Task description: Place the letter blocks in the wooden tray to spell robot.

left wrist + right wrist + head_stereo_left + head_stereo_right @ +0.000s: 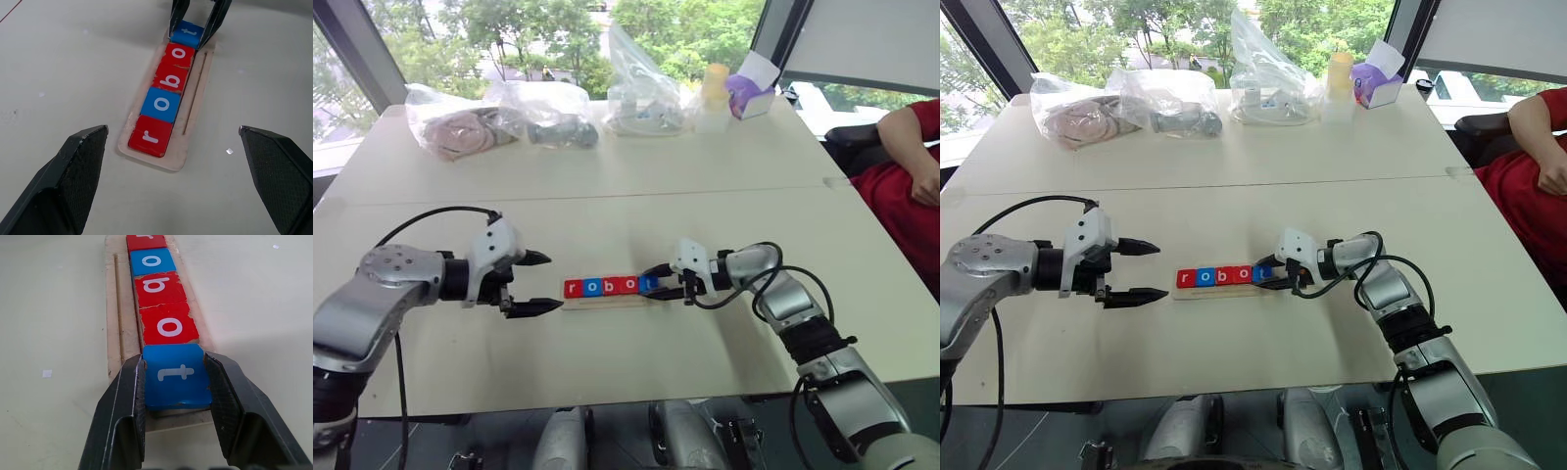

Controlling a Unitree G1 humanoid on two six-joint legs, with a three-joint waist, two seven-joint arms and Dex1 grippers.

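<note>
Left eye view gives me the wide pale cream surface (607,196), with clear plastic bags (499,117) of odds and ends along its far edge and a person in a red top (906,186) seated at its right side. Near the middle lies the long narrow light-wood tray (193,98), and I count all five small square letter blocks (166,93) in it in one touching row: red r, blue o, red b, red o, blue t, reading "robot". My left gripper (530,284) hovers just off the tray's r end, its two black fingers (73,181) spread wide with nothing between them, clear of tray and blocks. My right gripper (177,374) is at the opposite end, fingers (122,406) pinching the blue t block (178,377) by its two side edges. That block sits in the tray's last place, against the red o block (168,325); its outer end looks a touch raised, though I cannot tell for sure.
</note>
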